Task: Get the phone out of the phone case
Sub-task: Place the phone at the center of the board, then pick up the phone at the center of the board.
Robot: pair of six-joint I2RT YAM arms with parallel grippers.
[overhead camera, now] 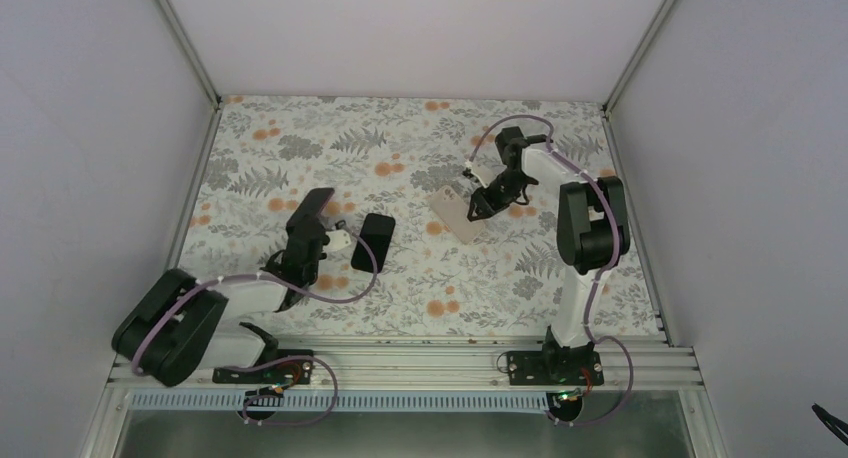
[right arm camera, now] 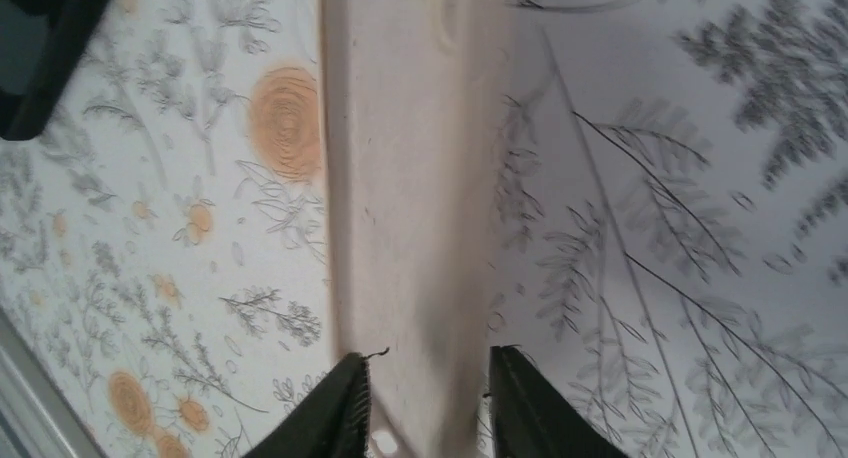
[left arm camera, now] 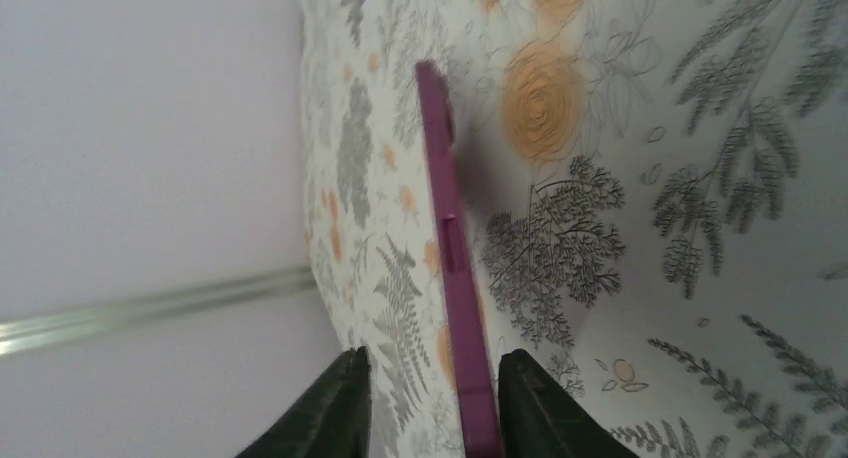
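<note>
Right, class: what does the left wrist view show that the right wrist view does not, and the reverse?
Left wrist only: a purple case, edge-on, beside one finger of the left gripper, and a plain wall. Right wrist only: a broad beige case running away from the right gripper. Both: the flowered tablecloth and two dark fingertips at the bottom edge.

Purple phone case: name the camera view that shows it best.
Left wrist view. The purple phone case sits close up, edge-on, between the left gripper's fingers, its colour and side cutout plain. The top external view shows it as a small dark tilted slab. The right wrist view does not show it.
</note>
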